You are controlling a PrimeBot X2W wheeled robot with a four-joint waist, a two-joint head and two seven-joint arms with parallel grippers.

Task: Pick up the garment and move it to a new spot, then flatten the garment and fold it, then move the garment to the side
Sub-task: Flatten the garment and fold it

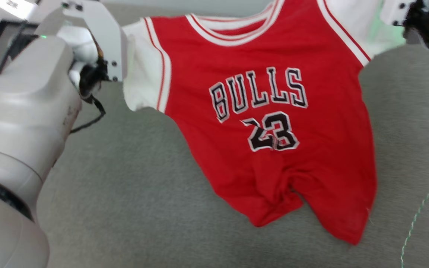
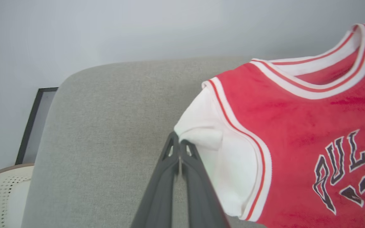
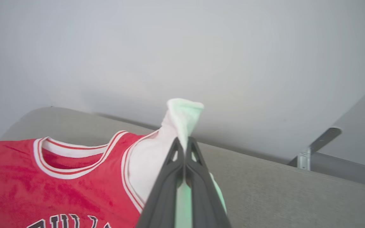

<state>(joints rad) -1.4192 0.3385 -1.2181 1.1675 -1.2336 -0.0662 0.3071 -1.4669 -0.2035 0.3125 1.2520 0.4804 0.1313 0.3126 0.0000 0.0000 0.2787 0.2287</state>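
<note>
From the head: holds the garment [image 1: 274,123] lifted and spread over the grey cushion [image 1: 132,193], chest lettering facing the camera, hem bunched and drooping lowest, with one white sleeve drawn toward the left forearm [image 1: 24,111] and the other toward the right wrist [image 1: 426,26]; cannot tell whether the hem touches the cushion. From the left wrist: pinches the white sleeve edge at the very tips of the left gripper [image 2: 180,144], fingers pressed together on the cloth, with the red body off to their right. From the right wrist: clamps the opposite sleeve in the right gripper [image 3: 185,144], with a tuft of white cloth poking past the tips and the jersey trailing to their left and below. Looks like the pick-up-and-move step, with flattening not yet begun. Next calls for lowering both grips together, hem first, sleeves pulled apart for a smooth landing.
</note>
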